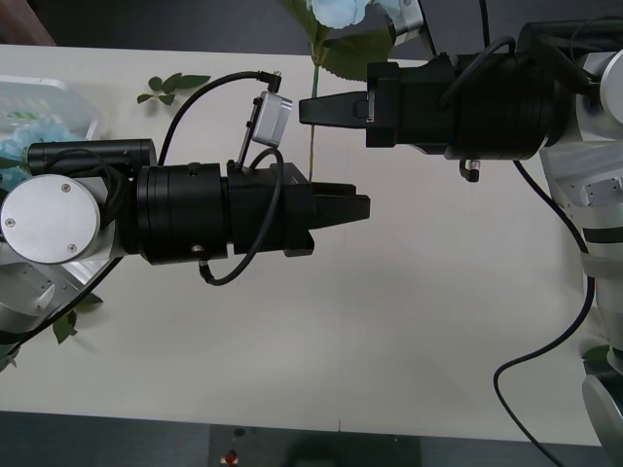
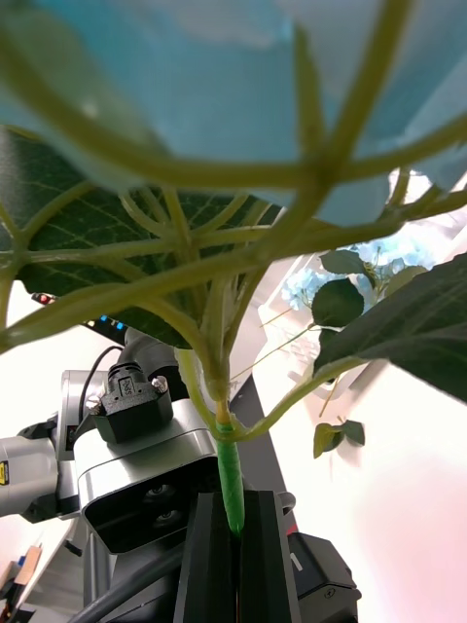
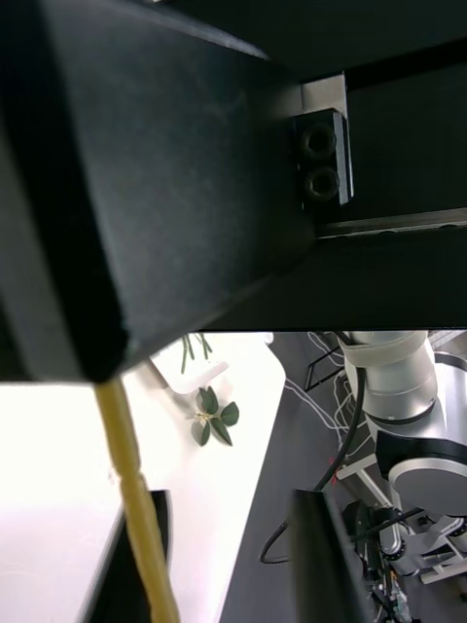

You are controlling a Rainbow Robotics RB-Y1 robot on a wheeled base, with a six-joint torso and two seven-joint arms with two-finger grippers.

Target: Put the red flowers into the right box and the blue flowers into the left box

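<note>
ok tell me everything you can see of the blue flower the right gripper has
The blue flower is an artificial hydrangea: pale-blue fluffy head, large veined green leaf, thin green plastic-looking stem. The right gripper is shut on the stem, holding it above the table. The lower stem hangs between the open fingers of the left gripper.

Lighting the tabletop (image 1: 409,321) evenly and brightly from overhead, casting only faint, soft shadows beneath the arms. Blowing out to near white behind the blue flowers (image 2: 243,88) in the right wrist view, blurring the close petals and stems. Smearing the near stem (image 3: 136,496) in the left wrist view.
</note>
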